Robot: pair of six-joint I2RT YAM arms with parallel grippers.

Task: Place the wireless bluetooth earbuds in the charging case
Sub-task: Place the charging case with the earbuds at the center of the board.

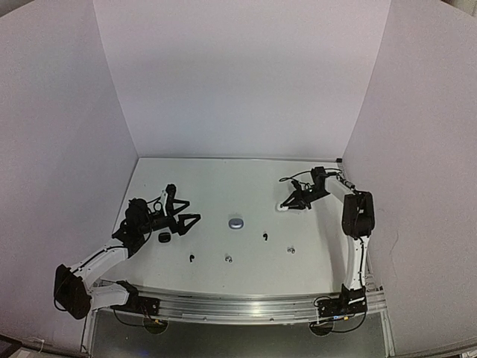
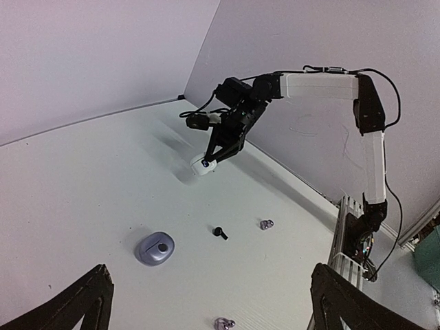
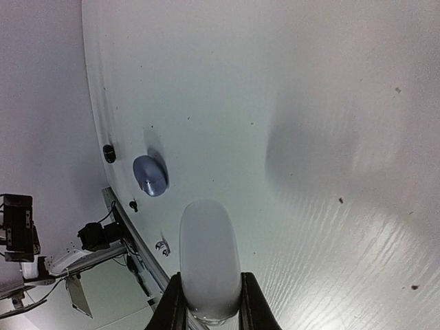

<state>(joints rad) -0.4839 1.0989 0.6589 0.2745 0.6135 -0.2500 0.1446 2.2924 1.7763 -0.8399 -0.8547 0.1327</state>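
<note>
Holding a white case (image 3: 208,261) up, far right.
Your right pincer (image 1: 285,208) clamps it; your left pincer (image 1: 184,203) stands wide apart.

Four loose earbuds, three pebble-like cases, one case held up.
A glossy grey-blue oval charging case (image 1: 237,223) with a dark spot on top sits mid-bench (image 1: 209,183). One tiny black earbud (image 1: 264,236) lies near it on the right, and a second black earbud (image 1: 191,258) lies nearer on the left. One greyish shiny earbud (image 1: 228,259) and another greyish earbud (image 1: 291,250) lie well apart. A small black charging case (image 1: 163,237) rests at the left. A smooth white oval charging case (image 3: 208,247) is pinched in the right gripper's (image 3: 210,304) jaws above the bench.
</note>
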